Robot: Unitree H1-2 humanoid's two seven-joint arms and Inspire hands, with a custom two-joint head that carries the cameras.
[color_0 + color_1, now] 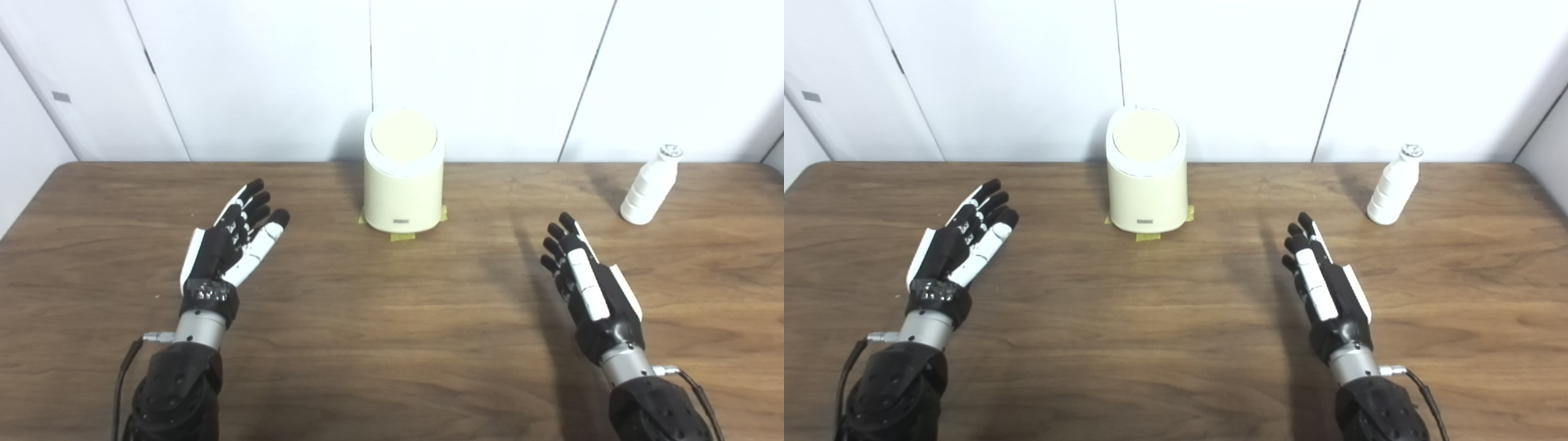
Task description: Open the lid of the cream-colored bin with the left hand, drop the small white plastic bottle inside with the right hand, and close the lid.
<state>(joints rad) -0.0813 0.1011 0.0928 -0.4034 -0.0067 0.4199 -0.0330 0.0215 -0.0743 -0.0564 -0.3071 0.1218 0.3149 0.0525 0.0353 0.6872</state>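
The cream-colored bin (403, 184) stands upright at the table's far middle, its round lid (403, 136) shut. The small white plastic bottle (650, 185) stands upright at the far right, also in the right eye view (1392, 185). My left hand (233, 242) is open and empty, fingers stretched out, to the left of the bin and nearer than it. My right hand (588, 282) is open and empty, fingers straight, nearer than the bottle and to its left.
The wooden table (392, 318) spans the view, with white wall panels behind its far edge. Yellow tape pieces (403, 236) lie under the bin's base. The bin stands close to the wall.
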